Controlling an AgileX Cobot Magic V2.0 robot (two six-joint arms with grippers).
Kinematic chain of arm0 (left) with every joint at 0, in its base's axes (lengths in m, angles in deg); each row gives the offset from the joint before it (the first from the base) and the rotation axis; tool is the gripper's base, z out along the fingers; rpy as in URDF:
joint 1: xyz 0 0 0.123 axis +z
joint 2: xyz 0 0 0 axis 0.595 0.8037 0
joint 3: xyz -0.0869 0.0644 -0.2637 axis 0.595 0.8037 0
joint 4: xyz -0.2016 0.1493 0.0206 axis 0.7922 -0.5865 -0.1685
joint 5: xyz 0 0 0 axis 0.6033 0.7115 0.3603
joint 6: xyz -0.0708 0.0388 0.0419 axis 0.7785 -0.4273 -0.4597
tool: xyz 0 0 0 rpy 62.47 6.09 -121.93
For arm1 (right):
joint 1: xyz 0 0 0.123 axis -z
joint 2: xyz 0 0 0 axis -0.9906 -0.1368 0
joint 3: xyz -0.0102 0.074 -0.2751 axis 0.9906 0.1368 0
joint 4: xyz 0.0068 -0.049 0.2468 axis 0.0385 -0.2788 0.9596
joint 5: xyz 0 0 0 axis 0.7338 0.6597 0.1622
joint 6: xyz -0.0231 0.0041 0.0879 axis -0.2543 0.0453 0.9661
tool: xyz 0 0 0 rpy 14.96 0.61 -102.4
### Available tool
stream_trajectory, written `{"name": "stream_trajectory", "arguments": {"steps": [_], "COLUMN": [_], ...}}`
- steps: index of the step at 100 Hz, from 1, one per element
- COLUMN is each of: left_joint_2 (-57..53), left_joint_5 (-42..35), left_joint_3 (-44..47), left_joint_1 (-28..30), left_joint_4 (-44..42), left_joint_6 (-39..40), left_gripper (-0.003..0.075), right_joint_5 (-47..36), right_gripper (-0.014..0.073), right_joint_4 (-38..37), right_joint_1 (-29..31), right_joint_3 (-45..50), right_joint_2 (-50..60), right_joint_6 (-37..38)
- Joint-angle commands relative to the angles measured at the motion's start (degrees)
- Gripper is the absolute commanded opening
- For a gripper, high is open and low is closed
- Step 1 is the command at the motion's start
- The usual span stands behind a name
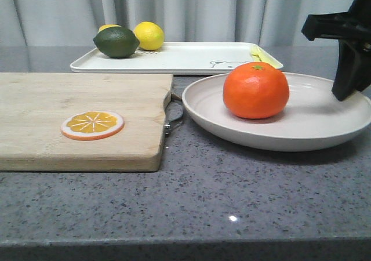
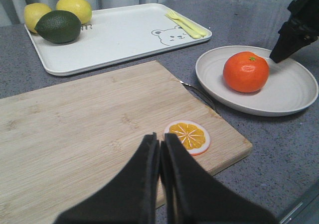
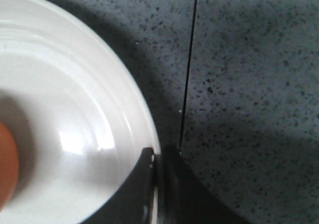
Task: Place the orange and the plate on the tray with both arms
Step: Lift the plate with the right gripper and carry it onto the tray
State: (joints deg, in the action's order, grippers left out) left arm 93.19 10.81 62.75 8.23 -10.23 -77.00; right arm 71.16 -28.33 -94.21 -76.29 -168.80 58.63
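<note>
The orange sits in the off-white plate at the right, in front of the white tray. My right gripper is shut on the plate's right rim, one finger inside and one outside; the right wrist view shows the rim between the fingers at my right gripper, and the orange's edge. My left gripper is shut and empty over the wooden board, near the orange slice; it is out of the front view. In the left wrist view the orange, plate, tray and right gripper all show.
A wooden cutting board lies at the left with a flat orange slice on it. A dark green lime and two lemons lie at the tray's left end, and a yellow fork at its right end.
</note>
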Motion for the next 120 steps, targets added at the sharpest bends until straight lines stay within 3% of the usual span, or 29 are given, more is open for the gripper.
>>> {"name": "stream_trajectory", "arguments": {"steps": [1,35,57,100,120], "left_joint_2": [0.5,0.5,0.5,0.5,0.5], "left_joint_5": [-4.4,-4.4,-4.4,-4.4,-4.4], "left_joint_3": [-1.5,-1.5,-1.5,-1.5,-1.5], "left_joint_1": [0.2,0.2,0.2,0.2,0.2], "left_joint_4": [0.5,0.5,0.5,0.5,0.5], "left_joint_6": [0.2,0.2,0.2,0.2,0.2], "left_gripper": [-0.0019,-0.0019,-0.0019,-0.0018,-0.0019], "right_joint_5": [-2.5,-1.5,-0.1,12.4,16.0], "right_gripper": [-0.0069,-0.0069,-0.0069,-0.0069,-0.0069], "right_joint_4": [1.2,4.4,8.2,9.2,13.1], "right_joint_1": [0.3,0.3,0.3,0.6,3.0], "right_joint_3": [-2.4,-14.6,-25.8,-60.5,-74.6], "right_joint_2": [1.6,1.0,-7.0,-29.4,-38.2], "right_joint_6": [-0.5,-0.5,-0.5,-0.5,1.1]}}
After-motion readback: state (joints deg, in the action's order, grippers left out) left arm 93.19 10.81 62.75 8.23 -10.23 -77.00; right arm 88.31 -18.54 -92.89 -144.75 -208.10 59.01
